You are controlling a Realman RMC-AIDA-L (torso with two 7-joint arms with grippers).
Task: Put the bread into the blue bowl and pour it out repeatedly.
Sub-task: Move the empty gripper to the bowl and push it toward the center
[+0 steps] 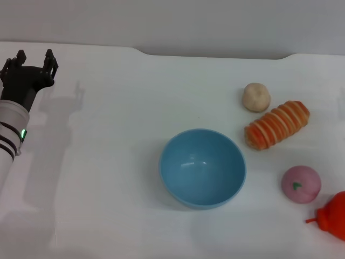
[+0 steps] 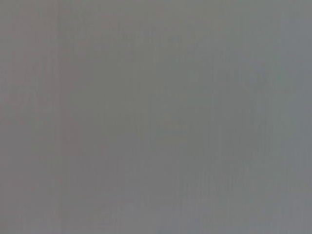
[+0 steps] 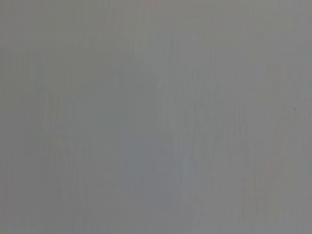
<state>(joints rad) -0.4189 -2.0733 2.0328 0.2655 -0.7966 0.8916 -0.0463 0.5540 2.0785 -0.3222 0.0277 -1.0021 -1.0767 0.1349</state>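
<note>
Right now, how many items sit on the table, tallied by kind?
Blue bowl: 1
Striped bread: 1
Round beige bun: 1
Pink round toy fruit: 1
Red-orange toy, cut off at the frame's edge: 1
Total: 5

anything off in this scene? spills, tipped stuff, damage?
Nothing stands out. The blue bowl sits upright and empty; the bread lies intact on the table to its right. The left gripper is parked far left, open.

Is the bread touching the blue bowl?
Apart. The head view shows bare table between the bread and the blue bowl rim.
</note>
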